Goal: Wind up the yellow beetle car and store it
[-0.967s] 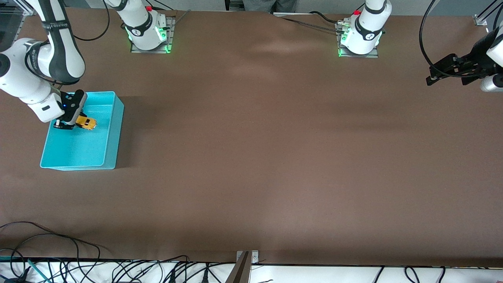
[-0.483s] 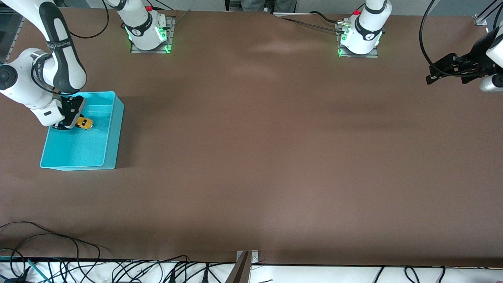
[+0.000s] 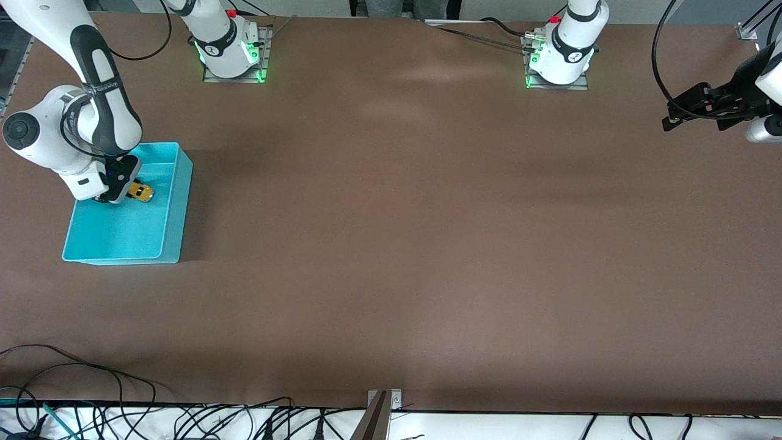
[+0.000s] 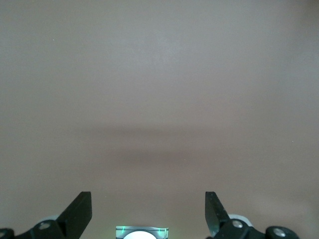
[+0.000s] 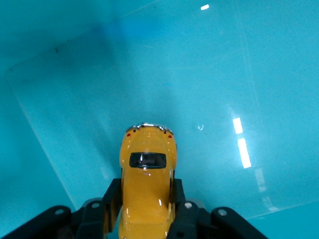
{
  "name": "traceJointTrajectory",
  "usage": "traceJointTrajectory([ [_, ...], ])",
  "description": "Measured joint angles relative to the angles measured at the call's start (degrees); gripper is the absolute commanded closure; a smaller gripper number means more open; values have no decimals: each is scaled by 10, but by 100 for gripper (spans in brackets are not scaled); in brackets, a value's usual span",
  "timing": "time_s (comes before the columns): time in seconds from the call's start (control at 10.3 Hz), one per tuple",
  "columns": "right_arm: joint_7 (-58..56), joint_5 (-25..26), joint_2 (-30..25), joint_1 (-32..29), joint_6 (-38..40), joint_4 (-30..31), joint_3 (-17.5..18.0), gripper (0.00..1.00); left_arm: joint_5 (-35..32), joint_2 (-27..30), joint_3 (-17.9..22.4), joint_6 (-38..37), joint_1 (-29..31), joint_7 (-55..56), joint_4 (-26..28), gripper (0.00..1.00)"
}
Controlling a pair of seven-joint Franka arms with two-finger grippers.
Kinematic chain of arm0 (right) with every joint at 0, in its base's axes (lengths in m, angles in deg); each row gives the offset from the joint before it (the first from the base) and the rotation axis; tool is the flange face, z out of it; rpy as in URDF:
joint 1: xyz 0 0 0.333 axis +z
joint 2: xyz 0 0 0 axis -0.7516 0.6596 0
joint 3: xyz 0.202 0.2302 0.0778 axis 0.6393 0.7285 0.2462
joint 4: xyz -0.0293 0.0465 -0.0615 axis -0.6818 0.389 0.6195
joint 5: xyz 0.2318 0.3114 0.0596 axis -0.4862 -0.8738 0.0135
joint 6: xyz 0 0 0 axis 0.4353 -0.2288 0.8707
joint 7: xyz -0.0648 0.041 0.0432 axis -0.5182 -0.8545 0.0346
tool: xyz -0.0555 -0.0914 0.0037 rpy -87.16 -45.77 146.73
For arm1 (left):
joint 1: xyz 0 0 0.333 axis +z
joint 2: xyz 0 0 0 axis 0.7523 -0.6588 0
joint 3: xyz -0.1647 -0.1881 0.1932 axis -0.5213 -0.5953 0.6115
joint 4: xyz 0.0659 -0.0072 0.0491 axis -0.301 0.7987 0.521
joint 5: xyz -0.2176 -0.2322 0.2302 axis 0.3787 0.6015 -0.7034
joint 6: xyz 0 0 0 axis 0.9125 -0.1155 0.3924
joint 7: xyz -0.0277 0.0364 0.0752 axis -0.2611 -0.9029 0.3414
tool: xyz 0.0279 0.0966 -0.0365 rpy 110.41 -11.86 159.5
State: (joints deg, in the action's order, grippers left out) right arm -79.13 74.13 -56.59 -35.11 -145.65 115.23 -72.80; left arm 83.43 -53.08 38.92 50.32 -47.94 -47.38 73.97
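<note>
The yellow beetle car (image 3: 141, 193) (image 5: 147, 174) is clamped by its sides in my right gripper (image 3: 119, 190) (image 5: 146, 196), which is shut on it inside the turquoise bin (image 3: 177, 201). The car hangs low over the bin's floor (image 5: 199, 84), toward the end of the bin farther from the front camera. I cannot tell whether its wheels touch the floor. My left gripper (image 3: 678, 116) (image 4: 148, 211) waits open in the air at the left arm's end of the table, with only bare brown table (image 4: 159, 99) below it.
The bin stands at the right arm's end of the brown table (image 3: 397, 214). Both arm bases (image 3: 229, 49) (image 3: 559, 55) sit along the table's edge farthest from the front camera. Cables (image 3: 122, 415) lie along the edge nearest that camera.
My right gripper has sunk lower into the bin with the car. The left arm has not moved.
</note>
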Motion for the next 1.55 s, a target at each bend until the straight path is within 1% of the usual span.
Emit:
traceJointTrajectory([
  [0.1,0,-7,1,0,-1,0,0,62,0,0,0,0,0,0,0,0],
  [0.19,0,-17,1,0,-1,0,2,43,0,0,0,0,0,0,0,0],
  [0.48,0,-39,1,2,-2,-4,9,1,0,0,0,0,0,0,0,0],
  [0.68,0,-45,-1,2,0,-18,9,0,0,0,0,0,1,0,0,0],
  [0.77,4,-54,-5,2,14,-37,9,0,0,-1,1,0,2,0,0,0],
  [0.87,17,-63,-10,2,52,-68,9,0,0,-1,1,0,4,0,0,0],
  [0.97,46,-63,-16,3,108,-112,9,0,0,-1,1,0,4,0,0,0],
  [1.16,121,-61,-26,4,223,-212,9,0,0,-1,1,0,4,0,0,0],
  [1.35,220,-34,-29,14,305,-297,9,0,0,-1,1,0,4,0,0,0],
  [1.55,351,-10,-29,37,383,-364,9,0,0,-2,1,0,4,0,0,0],
])
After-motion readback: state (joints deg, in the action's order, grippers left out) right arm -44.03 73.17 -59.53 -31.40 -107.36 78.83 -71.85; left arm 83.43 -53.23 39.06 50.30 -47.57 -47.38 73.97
